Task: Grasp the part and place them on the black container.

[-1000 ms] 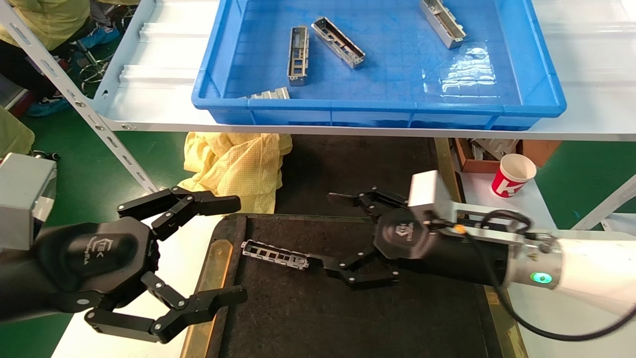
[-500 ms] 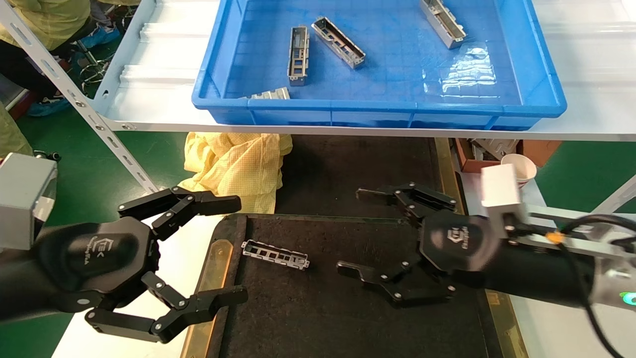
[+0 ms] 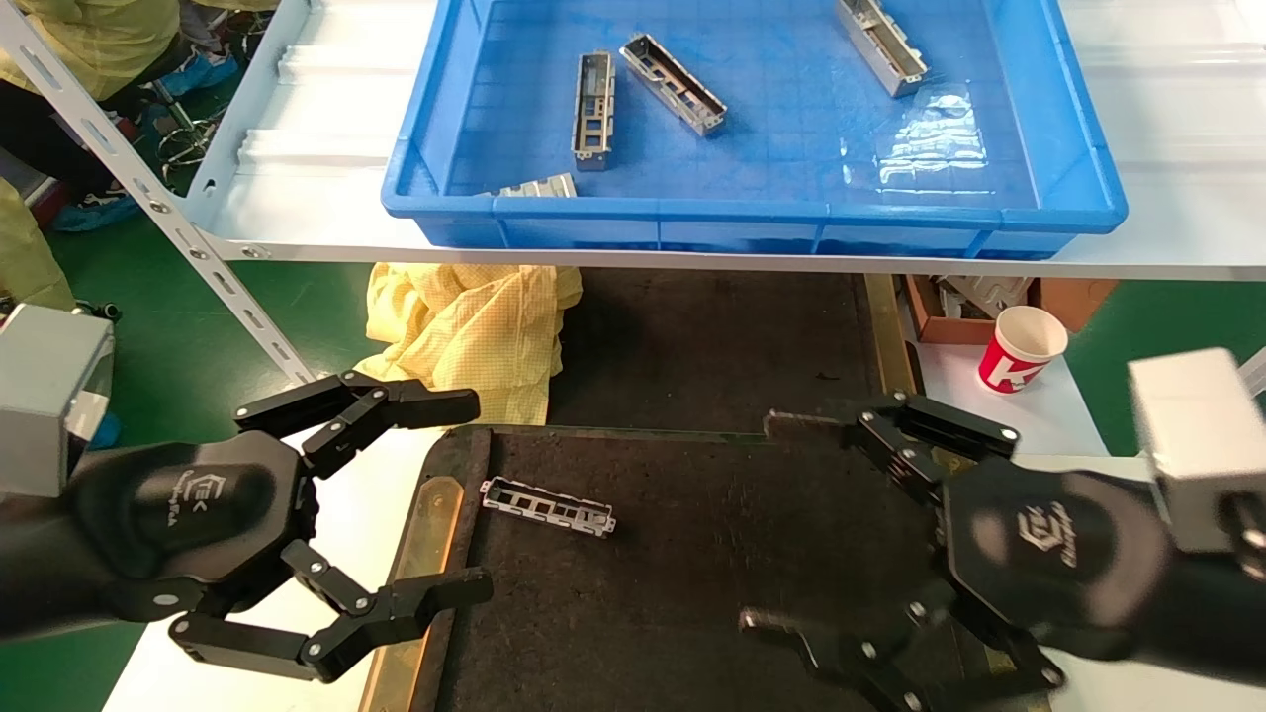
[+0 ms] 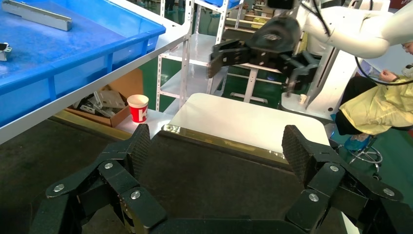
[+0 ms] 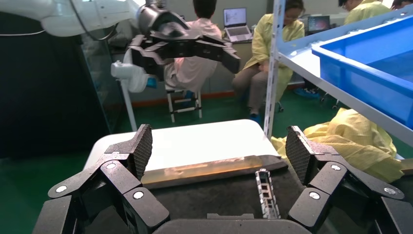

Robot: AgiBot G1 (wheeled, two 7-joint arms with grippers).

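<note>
One part [image 3: 547, 506] flat on the black container [image 3: 692, 593], between both grippers, touching neither. Left gripper [image 3: 435, 499] and right gripper [image 3: 791, 524]: jaws spread wide, empty. Four more parts in one blue bin [image 3: 1068, 119].

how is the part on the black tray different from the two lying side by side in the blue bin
The part on the black container lies alone, crosswise, cut-out side showing. The bin pair sit in the blue bin on the shelf, pointing away and close together. All are silver-grey channels, untouched by either gripper.
</note>
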